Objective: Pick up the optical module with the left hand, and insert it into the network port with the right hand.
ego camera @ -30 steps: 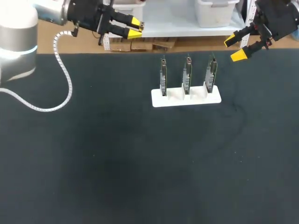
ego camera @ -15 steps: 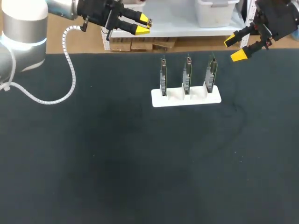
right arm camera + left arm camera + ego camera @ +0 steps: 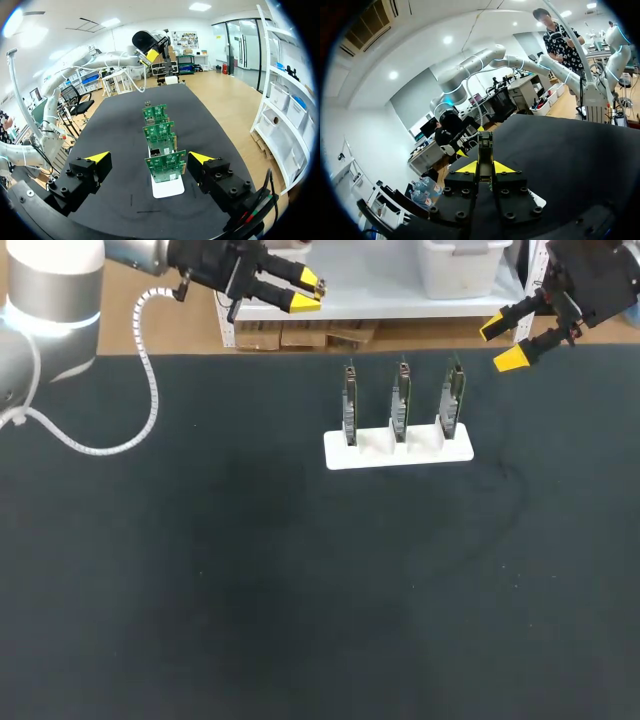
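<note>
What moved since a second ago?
Only the left claw moved: it swung rightward, closer to the boards, open and empty. In the last half second it barely shifted. The right claw, open, and the white holder with its three boards stayed put.

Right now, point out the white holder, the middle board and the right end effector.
White holder (image 3: pixel 385 458): head view, on its bare front edge.
Middle board (image 3: pixel 401 400): head view, halfway up the upright board.
Right end effector (image 3: pixel 502 344): head view, midway between its yellow tips.
</note>
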Tool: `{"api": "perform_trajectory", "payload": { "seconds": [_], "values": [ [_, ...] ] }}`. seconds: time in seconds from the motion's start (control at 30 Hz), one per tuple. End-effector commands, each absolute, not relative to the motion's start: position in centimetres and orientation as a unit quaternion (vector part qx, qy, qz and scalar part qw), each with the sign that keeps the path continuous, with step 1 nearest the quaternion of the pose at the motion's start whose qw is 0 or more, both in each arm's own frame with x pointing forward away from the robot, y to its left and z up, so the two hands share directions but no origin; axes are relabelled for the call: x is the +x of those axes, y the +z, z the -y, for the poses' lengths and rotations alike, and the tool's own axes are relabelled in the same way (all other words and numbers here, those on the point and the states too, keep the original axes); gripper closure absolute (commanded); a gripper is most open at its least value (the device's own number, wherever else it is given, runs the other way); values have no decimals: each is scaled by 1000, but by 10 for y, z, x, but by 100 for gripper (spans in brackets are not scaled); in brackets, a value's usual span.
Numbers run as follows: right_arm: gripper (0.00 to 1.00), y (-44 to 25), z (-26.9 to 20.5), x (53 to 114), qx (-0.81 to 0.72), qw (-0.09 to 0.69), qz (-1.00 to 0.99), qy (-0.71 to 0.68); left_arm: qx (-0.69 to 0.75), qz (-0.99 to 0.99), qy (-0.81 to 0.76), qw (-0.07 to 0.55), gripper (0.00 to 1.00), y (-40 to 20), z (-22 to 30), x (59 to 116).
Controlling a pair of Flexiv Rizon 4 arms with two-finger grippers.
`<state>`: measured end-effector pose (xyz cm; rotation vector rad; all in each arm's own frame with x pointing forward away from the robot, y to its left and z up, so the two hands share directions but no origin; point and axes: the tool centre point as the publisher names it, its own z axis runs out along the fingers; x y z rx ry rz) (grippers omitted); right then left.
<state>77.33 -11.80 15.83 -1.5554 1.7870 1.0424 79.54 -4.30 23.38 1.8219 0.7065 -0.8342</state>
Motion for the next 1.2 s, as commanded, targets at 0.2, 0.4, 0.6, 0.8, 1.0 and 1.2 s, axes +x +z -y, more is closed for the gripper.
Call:
{"api": "perform_trajectory", "payload": {
  "seconds": [0.2, 0.4, 0.6, 0.8, 1.0, 1.2],
  "values": [
    [0, 159, 118, 772, -578, 274, -665, 386, 685, -300, -395, 533, 100, 237, 45, 803],
    [0, 159, 118, 772, -578, 274, -665, 386, 637, -327, -420, 558, 100, 243, 48, 801],
    [0, 159, 118, 772, -578, 274, -665, 386, 654, -323, -421, 539, 100, 254, 70, 789],
    [0, 159, 118, 772, -578, 274, -665, 386, 638, -316, -445, 544, 100, 253, 96, 782],
    [0, 159, 118, 772, -578, 274, -665, 386, 582, -337, -458, 582, 100, 247, 97, 798],
    [0, 159, 118, 772, -578, 274, -665, 386, 587, -388, -433, 563, 100, 239, 90, 808]
  ]
}}
